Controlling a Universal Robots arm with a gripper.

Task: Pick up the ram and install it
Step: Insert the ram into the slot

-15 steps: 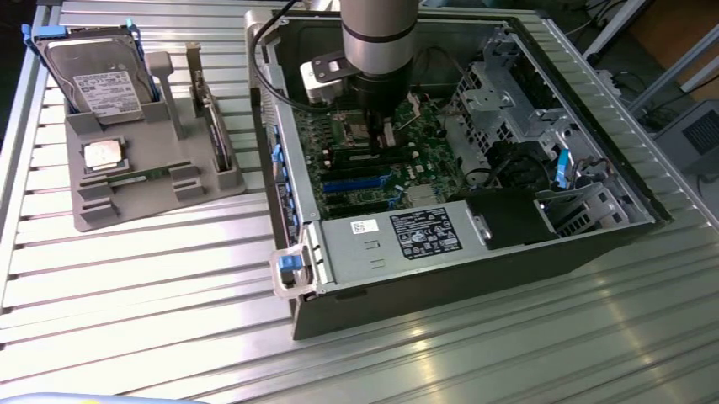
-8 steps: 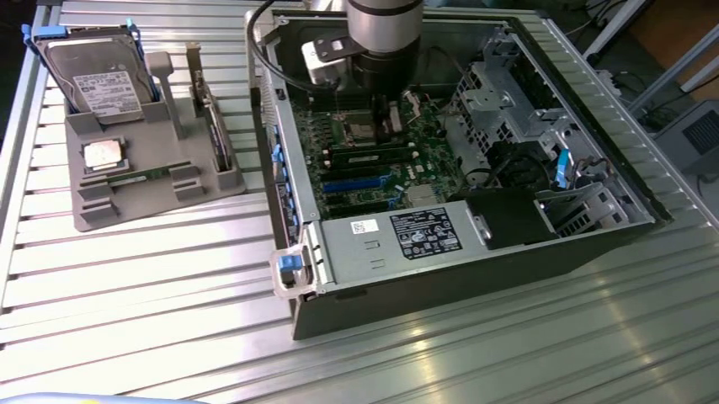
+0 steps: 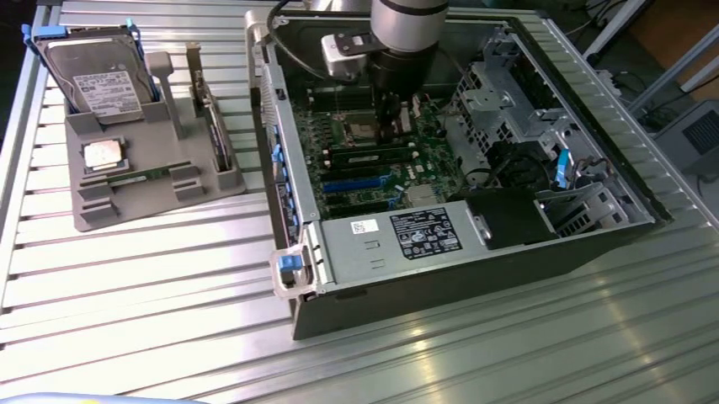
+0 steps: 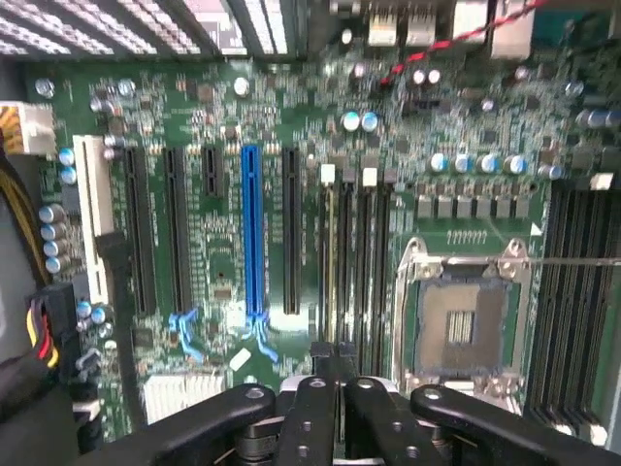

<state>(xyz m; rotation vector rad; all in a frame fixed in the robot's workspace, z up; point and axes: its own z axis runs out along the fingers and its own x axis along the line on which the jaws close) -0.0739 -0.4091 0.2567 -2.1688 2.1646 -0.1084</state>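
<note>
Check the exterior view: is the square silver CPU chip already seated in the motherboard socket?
No. The CPU chip lies on the grey parts holder outside the computer case, and the wrist view shows the socket empty.

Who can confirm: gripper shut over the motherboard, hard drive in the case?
Wrong on the hard drive: the exterior view shows it in the grey tray beside the case. Gripper is shut over the motherboard, as said.

Beyond the black fingers [image 4: 312, 408] spreads a green motherboard [image 4: 223, 252] with one bright blue slot [image 4: 252, 228] among black slots [image 4: 291, 228]. Its CPU socket [image 4: 464, 320], framed in silver, lies beside the fingertips. Red and black wires [image 4: 437, 53] twist at its far edge, well away from the fingers.
</note>
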